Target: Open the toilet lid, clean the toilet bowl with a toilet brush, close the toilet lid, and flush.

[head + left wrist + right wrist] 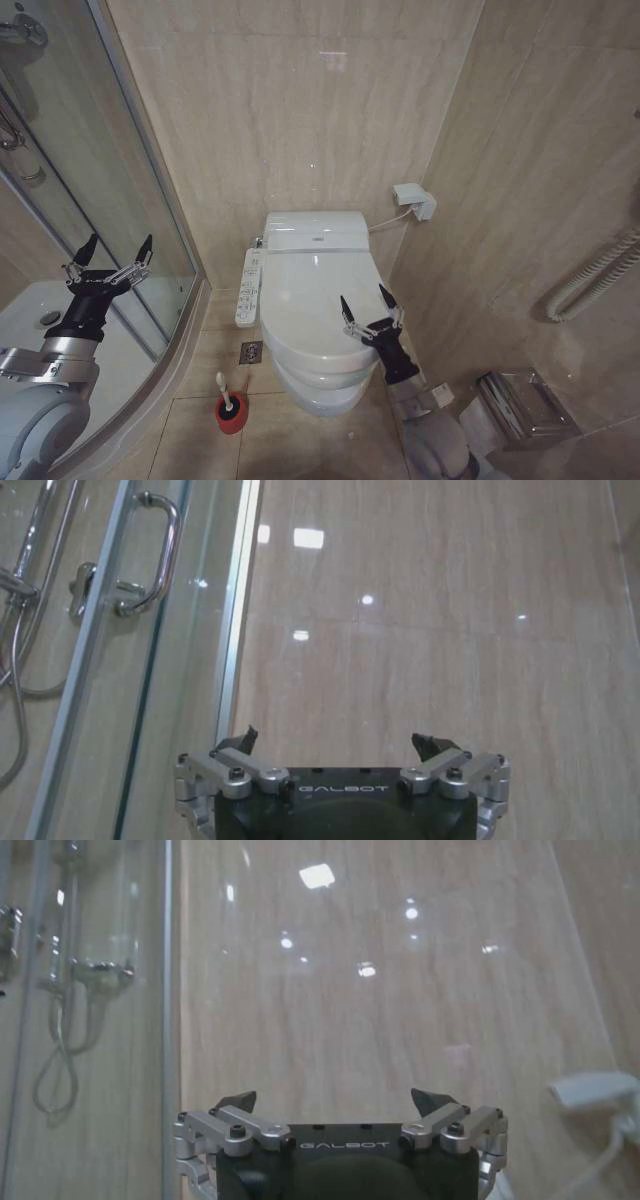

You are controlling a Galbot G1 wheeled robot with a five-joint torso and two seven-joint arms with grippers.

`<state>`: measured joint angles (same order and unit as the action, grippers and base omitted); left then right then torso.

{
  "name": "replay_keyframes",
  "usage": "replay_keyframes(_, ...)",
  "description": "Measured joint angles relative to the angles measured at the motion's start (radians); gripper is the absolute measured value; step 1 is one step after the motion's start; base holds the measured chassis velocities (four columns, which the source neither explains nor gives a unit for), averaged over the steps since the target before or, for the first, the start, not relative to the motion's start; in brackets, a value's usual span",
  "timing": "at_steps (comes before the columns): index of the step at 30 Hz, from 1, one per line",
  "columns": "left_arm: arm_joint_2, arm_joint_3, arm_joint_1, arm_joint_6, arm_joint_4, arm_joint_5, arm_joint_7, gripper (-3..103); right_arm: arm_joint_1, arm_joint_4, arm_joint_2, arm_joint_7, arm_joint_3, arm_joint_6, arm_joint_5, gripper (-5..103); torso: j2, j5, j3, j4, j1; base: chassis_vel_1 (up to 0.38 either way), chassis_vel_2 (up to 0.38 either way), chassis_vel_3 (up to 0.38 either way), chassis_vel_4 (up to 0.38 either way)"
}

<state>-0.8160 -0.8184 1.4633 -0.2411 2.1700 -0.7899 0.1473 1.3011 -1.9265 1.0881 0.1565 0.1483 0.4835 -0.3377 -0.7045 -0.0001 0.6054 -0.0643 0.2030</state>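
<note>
Tiled bathroom, toilet lid (pixel 318 300) nearly down

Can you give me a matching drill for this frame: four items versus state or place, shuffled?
Items:
1. glossy white oval plastic toilet lid
2. white-handled toilet brush
3. left gripper
4. right gripper

States or places:
A. open, in front of the glass shower door
B. nearly shut over the toilet
C. open, over the lid's right edge
D. standing in a red cup on the floor

Pairs: 1-B, 2-D, 3-A, 4-C

one toilet lid (pixel 318 300) (nearly closed), one toilet brush (pixel 224 388), two grippers
</note>
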Motion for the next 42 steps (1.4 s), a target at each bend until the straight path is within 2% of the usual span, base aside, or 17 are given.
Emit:
replay_keyframes(8,-0.017,0.021,-0.008,0.0,-0.013,0.019,-0.001,100,0.028,0.107,0.024,-0.006,-0.007,0.067,0.042,100,0.0,0.0,0.0,0.0003,0.0,0.0,0.0,0.0,0.0)
replay_keyframes(15,-0.02,0.031,-0.016,0.001,-0.032,0.028,-0.001,100,0.003,0.227,0.064,-0.043,-0.009,0.121,0.057,100,0.0,0.0001,0.0,0.0003,0.0,0.0,0.0,0.0,0.0)
replay_keyframes(21,-0.021,0.02,-0.006,0.001,-0.032,0.029,-0.002,100,-0.007,0.257,0.087,-0.049,-0.001,0.133,0.062,100,0.0,0.0001,0.0,0.0002,0.0,0.0,0.0,0.0,0.0)
replay_keyframes(29,-0.028,0.013,0.009,0.0,-0.029,0.035,-0.004,100,0.021,0.19,0.097,-0.053,0.026,0.133,0.059,100,0.0,0.0001,0.0,0.0004,0.0,0.0,0.0,0.0,0.0)
replay_keyframes(33,-0.029,0.012,0.009,-0.001,-0.043,0.041,-0.004,100,0.054,0.078,0.095,-0.056,0.089,0.123,0.053,100,0.0,0.0001,0.0,0.0002,0.0,0.0,0.0,0.0,0.0)
replay_keyframes(42,-0.023,0.02,-0.018,-0.006,-0.097,0.046,-0.006,100,0.047,-0.015,0.094,-0.055,0.165,0.09,0.016,100,0.0,0.0,0.0,0.0004,0.0,0.0,0.0,0.0,0.0)
